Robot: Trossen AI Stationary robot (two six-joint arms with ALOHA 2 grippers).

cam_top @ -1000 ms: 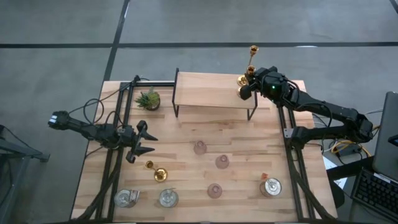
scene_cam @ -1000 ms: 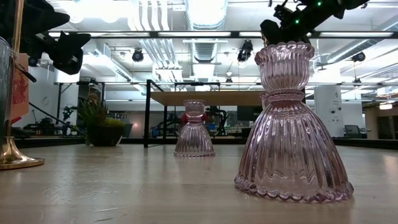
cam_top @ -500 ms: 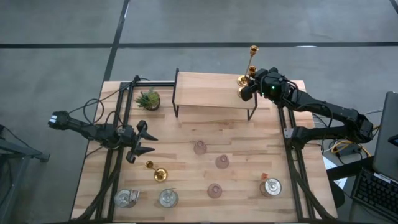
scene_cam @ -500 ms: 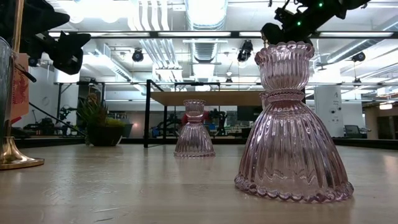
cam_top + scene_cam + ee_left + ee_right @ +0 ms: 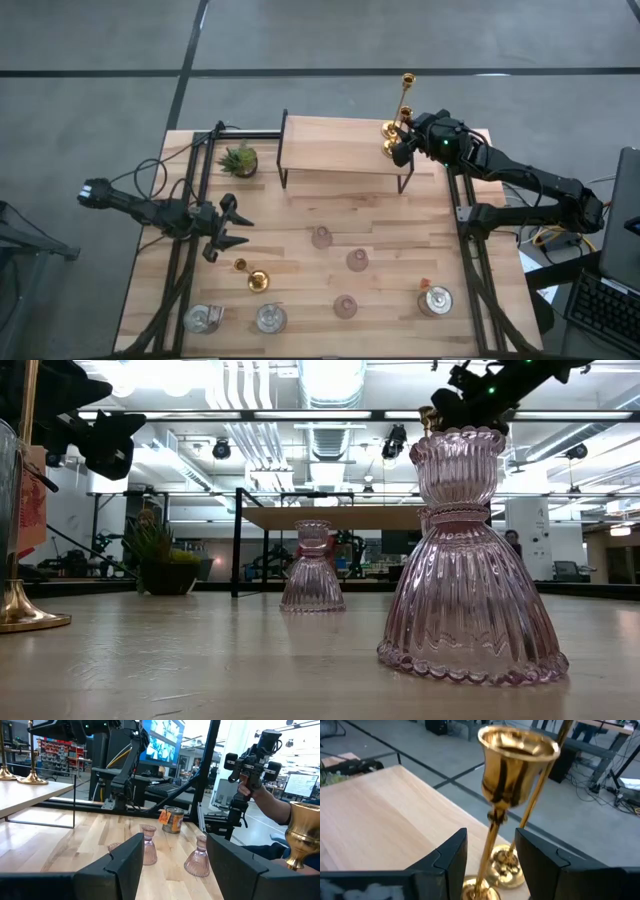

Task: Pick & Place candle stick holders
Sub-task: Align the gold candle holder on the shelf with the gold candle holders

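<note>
Pale blond wood with butcher-block striping on the table point(image 5: 300, 240); lighter, plain wood on the raised shelf point(image 5: 335, 148), carried on thin black legs. Shiny gold on the tall holders point(image 5: 512, 775) at the shelf's corner and on the one standing on the table point(image 5: 252, 276). Translucent pink with vertical ribbing and a beaded hem on the glass holders point(image 5: 470, 560). Silvery, mottled finish on the squat cups point(image 5: 270, 318). Spiky green on the small plant point(image 5: 238, 159). Matte black on the left gripper point(image 5: 228, 228) and right gripper point(image 5: 406, 140).
</note>
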